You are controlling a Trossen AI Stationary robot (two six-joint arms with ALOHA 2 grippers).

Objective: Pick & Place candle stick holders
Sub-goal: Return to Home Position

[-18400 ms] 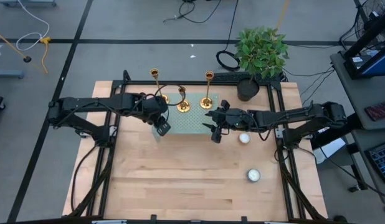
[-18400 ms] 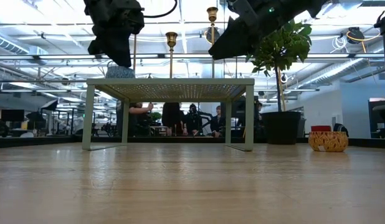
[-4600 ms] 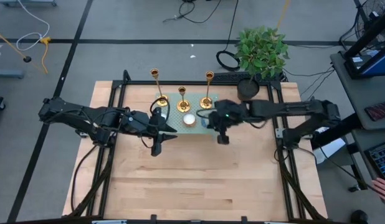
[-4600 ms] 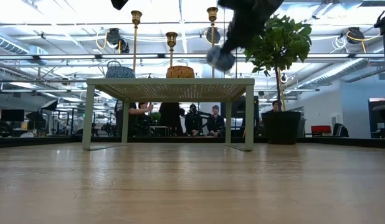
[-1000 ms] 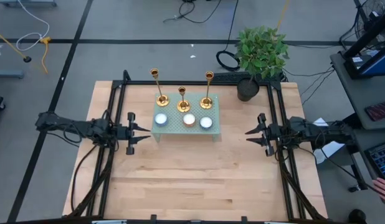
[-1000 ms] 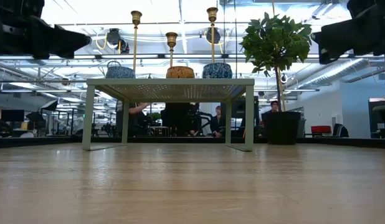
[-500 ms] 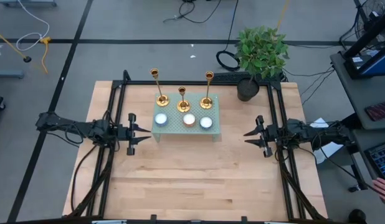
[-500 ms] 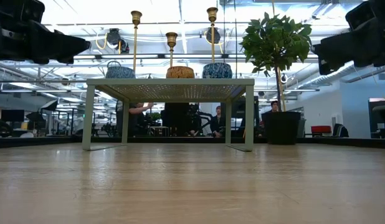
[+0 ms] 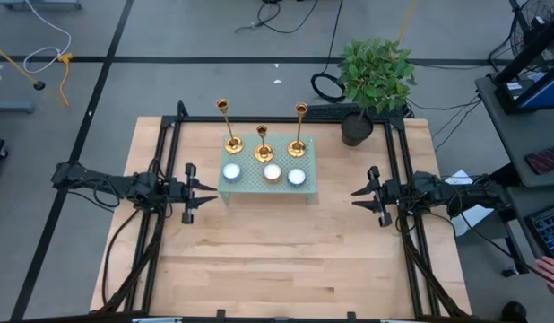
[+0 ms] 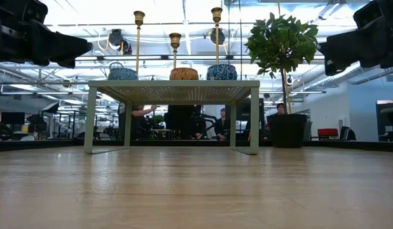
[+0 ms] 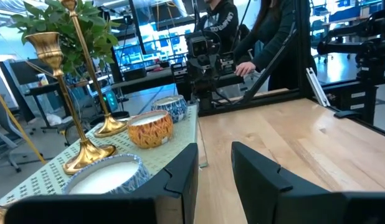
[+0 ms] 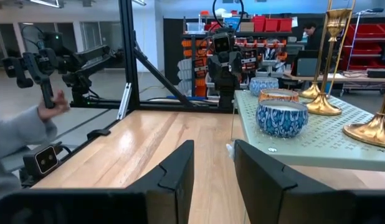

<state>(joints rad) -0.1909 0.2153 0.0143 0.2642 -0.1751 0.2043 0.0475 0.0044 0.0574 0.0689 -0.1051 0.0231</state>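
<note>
**A:** What could go wrong from here?

**B:** Not much, I think. The shelf (image 9: 250, 186) on the counter (image 9: 277, 260) looks light. A stray arm sweep could jolt it and topple the tall candle stick holders (image 9: 263, 153) along its far edge. The left tool (image 9: 200, 192) and right tool (image 9: 359, 196) hang at the counter's sides, the left one close to the shelf and the right one well clear, fingers apart and empty.

**A:** Counts?

**B:** 1 shelf, 2 tools, 3 candle stick holders and 3 candles (image 9: 272, 173): 2 blue, 1 orange.

Gold candle stick holders (image 9: 263, 153), blue-patterned candles (image 12: 281, 118), orange candle (image 11: 150, 129), pale green perforated shelf (image 9: 250, 182)
</note>
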